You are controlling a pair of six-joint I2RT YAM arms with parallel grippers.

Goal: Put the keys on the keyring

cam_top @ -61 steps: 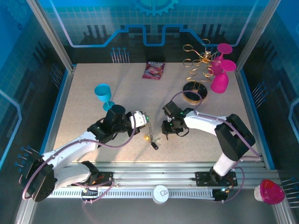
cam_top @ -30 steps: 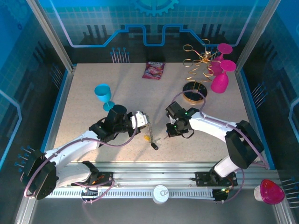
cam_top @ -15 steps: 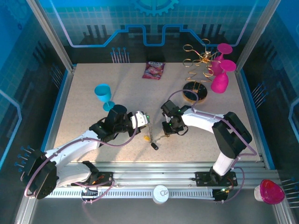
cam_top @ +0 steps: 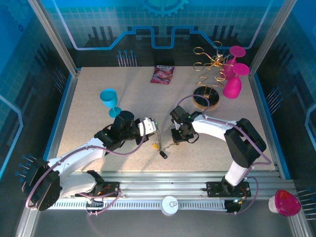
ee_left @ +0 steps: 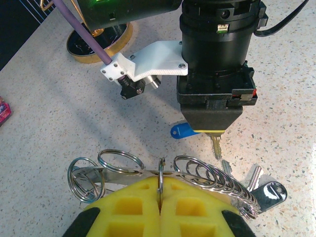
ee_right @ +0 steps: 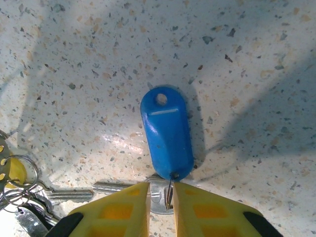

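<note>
The keyring (ee_left: 207, 174) is a silvery row of split rings on a metal strip, and my left gripper (ee_left: 160, 183) is shut on one of its rings. In the top view it hangs from the left gripper (cam_top: 152, 126) as a short chain (cam_top: 157, 133). A key with a blue plastic tag (ee_right: 167, 132) lies flat on the table. My right gripper (ee_right: 160, 191) stands over that key's head, jaws slightly apart around its thin ring, gripping nothing. The blue tag (ee_left: 182, 130) pokes out beneath the right gripper (cam_top: 176, 139). More keys (ee_right: 112, 187) lie at the left, a yellow-headed one (cam_top: 156, 145) and a black one (cam_top: 163, 154).
A blue goblet (cam_top: 109, 98) stands behind the left arm. A pink packet (cam_top: 162, 74) lies at the back. The gold wire rack (cam_top: 207, 66) on its round base (cam_top: 203, 100) and two pink goblets (cam_top: 233, 81) stand at the back right.
Over the last second my right gripper has shifted left and down onto the blue-tagged key, and its jaws are closing. The left gripper has held still with the keyring.
</note>
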